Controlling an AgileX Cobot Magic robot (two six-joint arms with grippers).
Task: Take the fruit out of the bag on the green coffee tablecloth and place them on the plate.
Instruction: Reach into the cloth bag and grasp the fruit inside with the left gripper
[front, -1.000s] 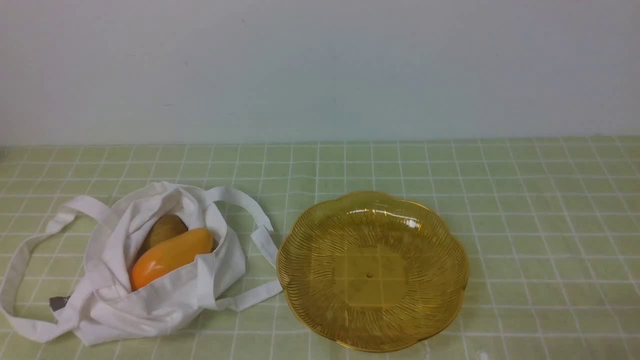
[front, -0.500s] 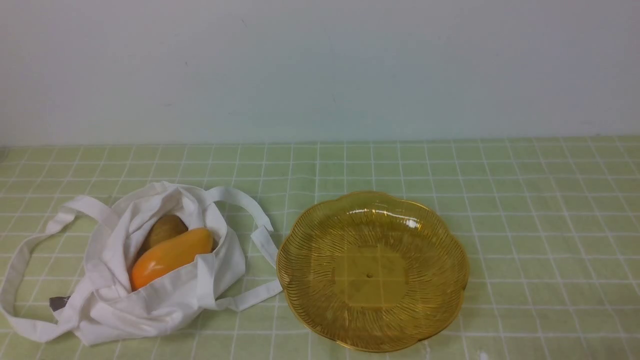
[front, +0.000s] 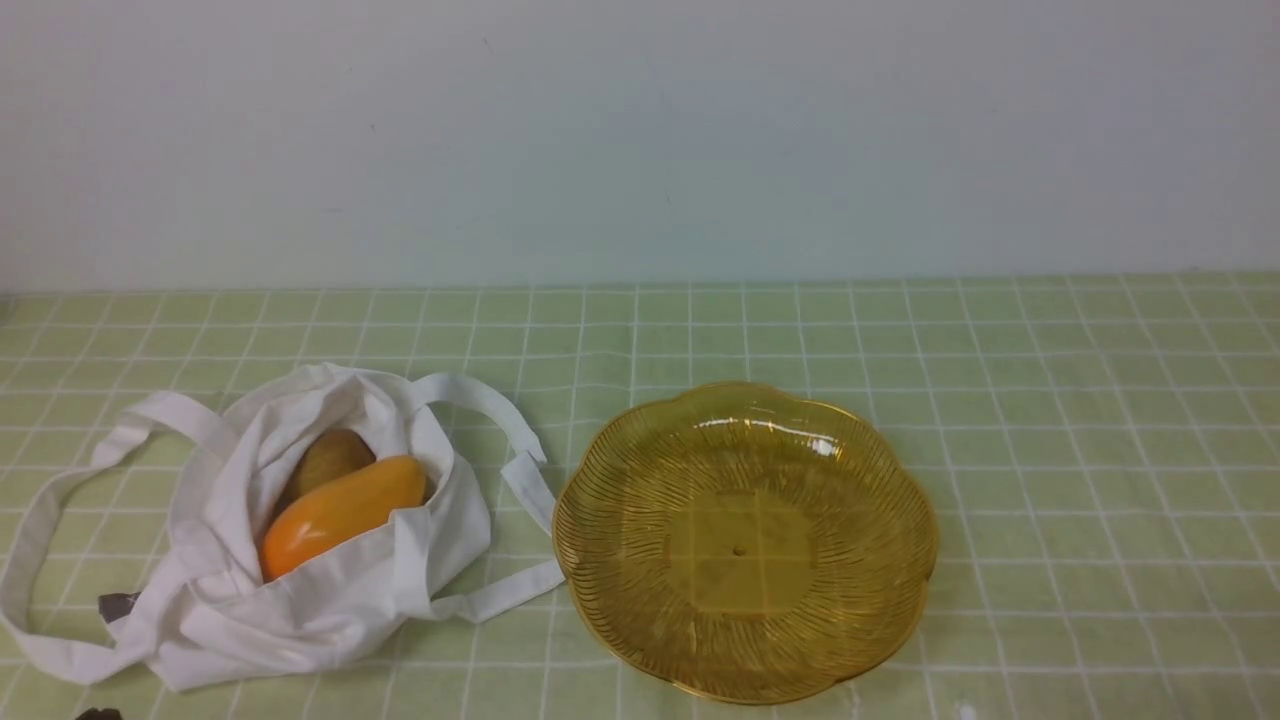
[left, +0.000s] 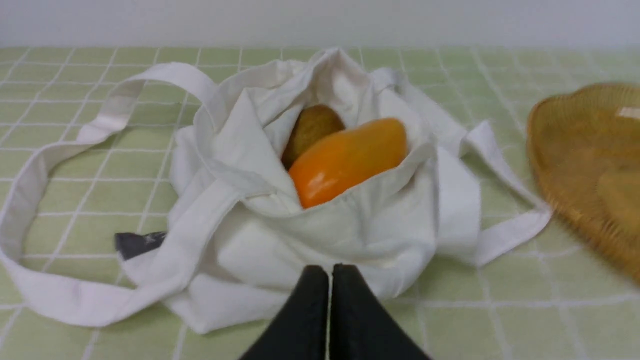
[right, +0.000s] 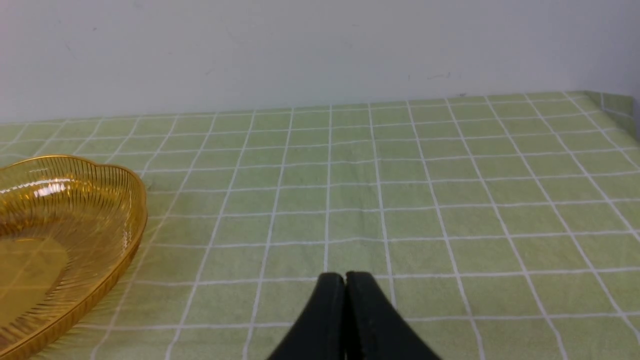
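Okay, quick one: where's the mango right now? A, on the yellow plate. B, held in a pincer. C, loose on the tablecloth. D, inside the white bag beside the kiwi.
D: the mango lies in the open mouth of the bag right beside the kiwi, and the plate has no fruit on it.
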